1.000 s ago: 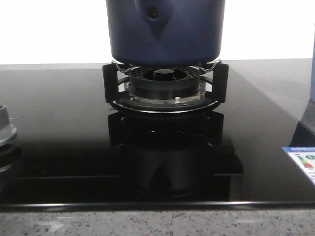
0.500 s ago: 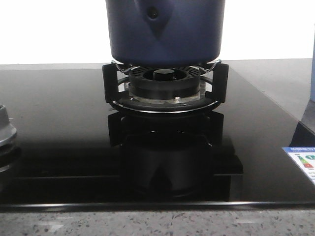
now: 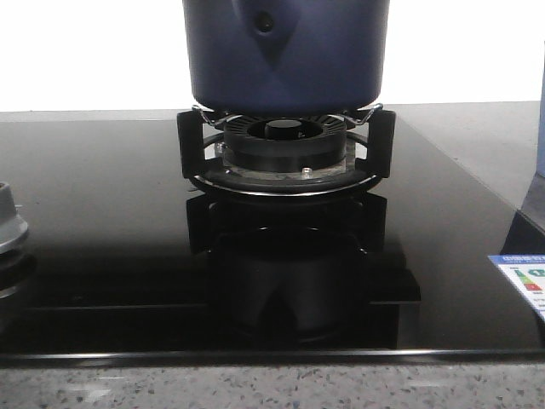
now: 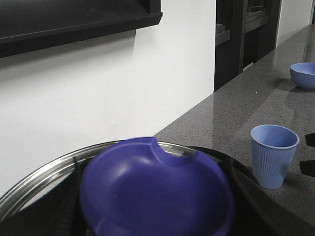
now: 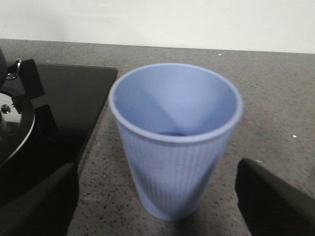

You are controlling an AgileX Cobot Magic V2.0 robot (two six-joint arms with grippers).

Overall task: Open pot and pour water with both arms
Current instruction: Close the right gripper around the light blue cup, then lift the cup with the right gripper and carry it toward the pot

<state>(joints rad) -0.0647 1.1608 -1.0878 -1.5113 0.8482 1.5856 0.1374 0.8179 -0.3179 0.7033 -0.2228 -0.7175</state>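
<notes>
From the front, the pot (image 3: 285, 55) sits on the burner stand (image 3: 285, 153) of the black stove (image 3: 102, 221), with neither arm in sight. The left wrist view looks closely down on the blurred purple lid knob (image 4: 155, 191); whether that gripper grips it cannot be told, so a lift might slip. In the right wrist view, the open fingers (image 5: 37, 199) flank the blue cup (image 5: 174, 142) without touching; an uneven close could tip it.
</notes>
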